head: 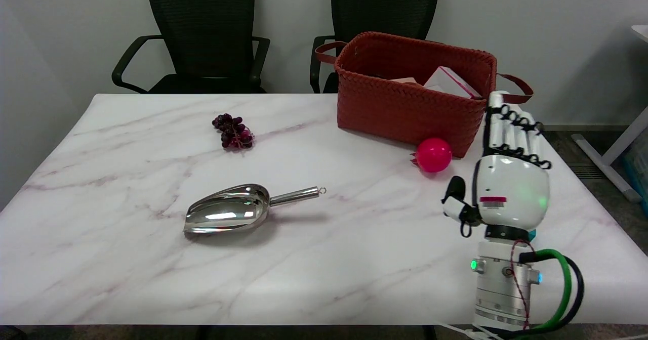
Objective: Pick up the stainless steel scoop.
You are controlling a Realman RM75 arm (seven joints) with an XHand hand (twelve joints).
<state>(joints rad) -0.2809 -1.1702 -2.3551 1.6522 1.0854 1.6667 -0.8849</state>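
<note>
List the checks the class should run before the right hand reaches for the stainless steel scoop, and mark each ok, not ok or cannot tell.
1. Right hand holds nothing, fingers extended: ok.
2. Stainless steel scoop lies in full view on the table, nothing on it: ok.
3. Scoop handle points toward the hand's side, free to grasp: ok.
4. Table between hand and scoop bare of obstacles: ok.
5. Pink ball and grapes lie apart from the scoop: ok.
6. Hand's height above the table: cannot tell.
</note>
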